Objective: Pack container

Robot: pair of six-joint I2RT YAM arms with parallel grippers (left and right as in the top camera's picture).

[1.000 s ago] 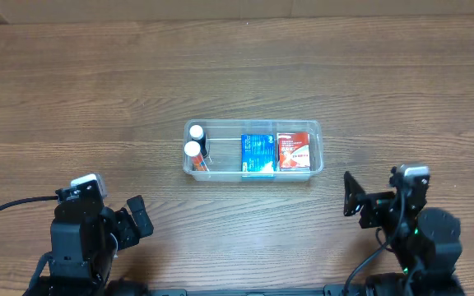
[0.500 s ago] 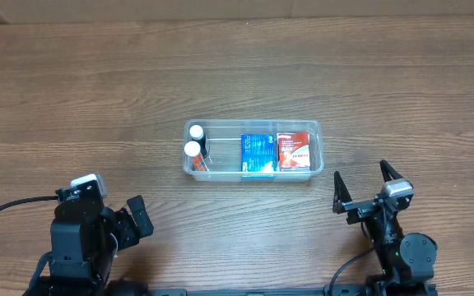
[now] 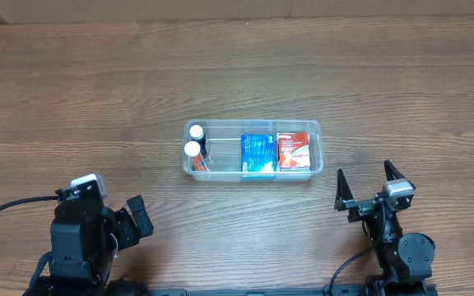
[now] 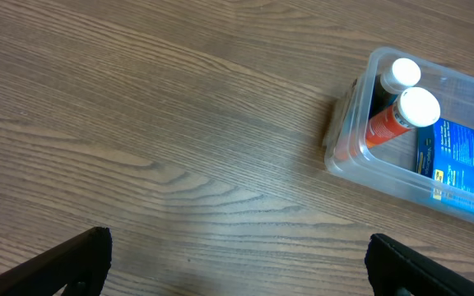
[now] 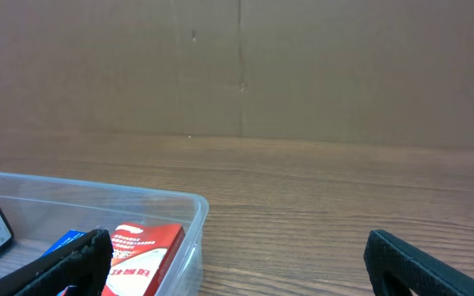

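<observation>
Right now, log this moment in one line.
clear plastic rectangular container: two white-capped bottles, blue box, red box | left gripper open, empty | right gripper open, empty

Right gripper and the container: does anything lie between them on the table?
Nothing does. The overhead view shows only bare wooden table between the open right gripper and the container, at its near right corner.

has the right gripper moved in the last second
Yes. The right gripper tilted up from pointing forward and down to facing the table's far edge, staying below-right of the container.
</observation>
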